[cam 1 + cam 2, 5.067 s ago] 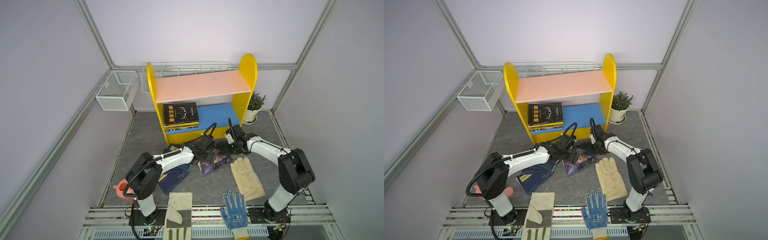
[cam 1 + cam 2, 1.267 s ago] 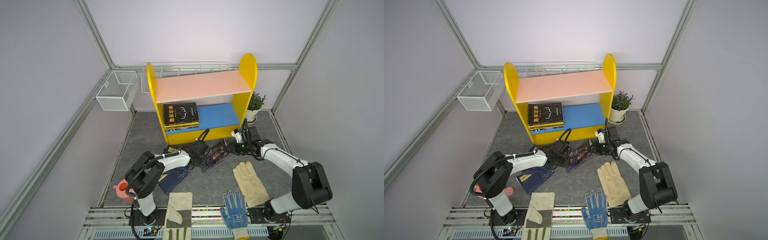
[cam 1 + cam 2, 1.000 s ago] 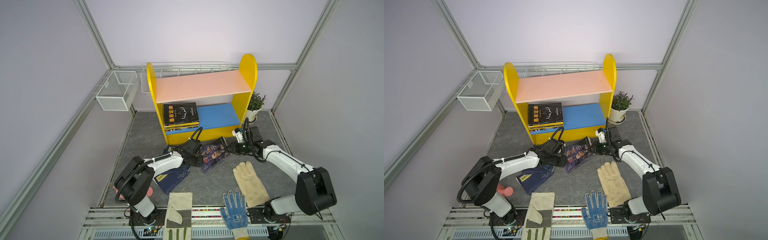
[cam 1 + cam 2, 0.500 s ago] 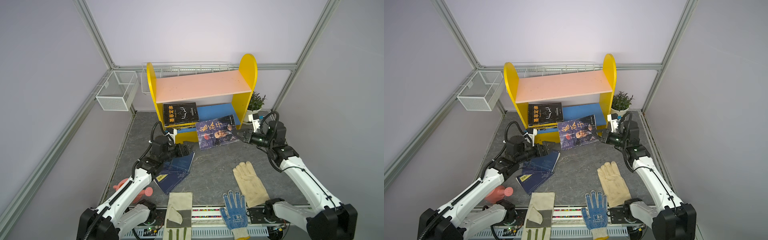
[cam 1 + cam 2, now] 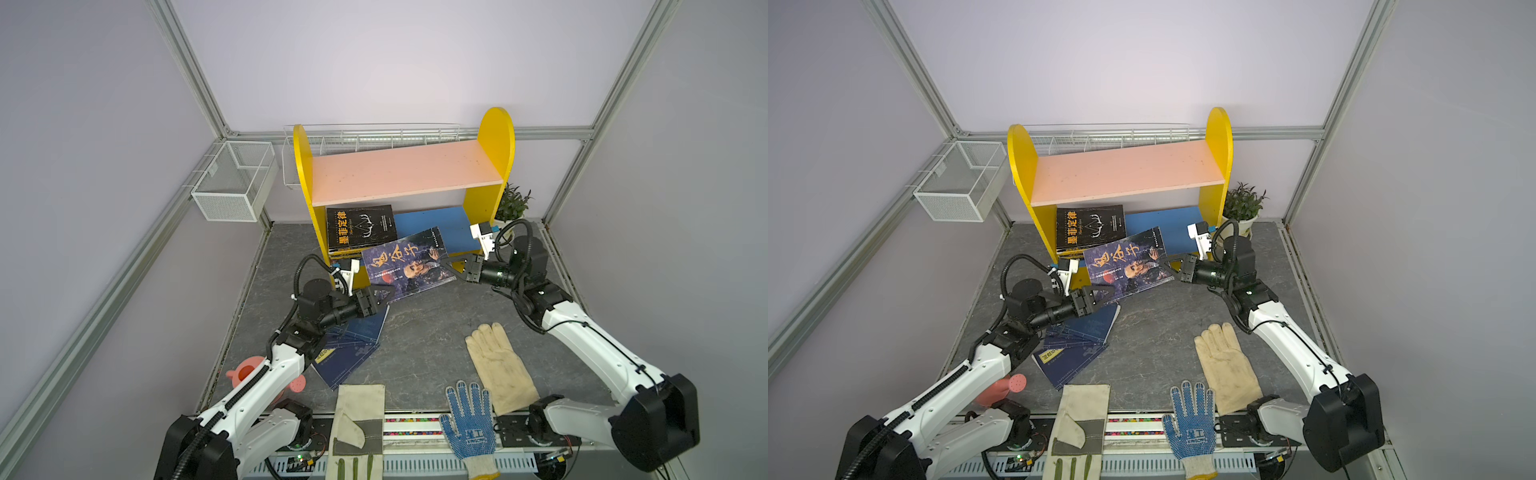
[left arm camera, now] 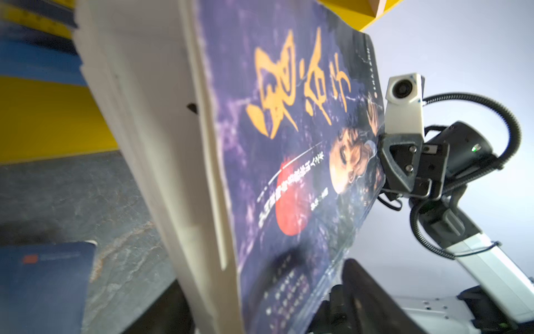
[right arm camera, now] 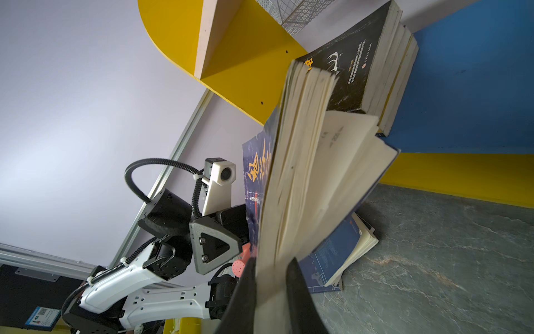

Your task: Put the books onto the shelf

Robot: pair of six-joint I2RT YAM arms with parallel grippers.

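Glossy-covered paper book [image 5: 405, 266]; matt tabletop [image 5: 415, 332]

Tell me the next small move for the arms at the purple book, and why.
Probably close the left gripper on the purple book, then let the right gripper release it. Only the right gripper clamps it, the left gripper is still open around the opposite edge, the book hangs tilted before the shelf, and its rear pages sag open.

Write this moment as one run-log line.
held: purple book, lifted before shelf | left gripper: still open around its corner | right gripper: shut on its pages | navy books: unshelved
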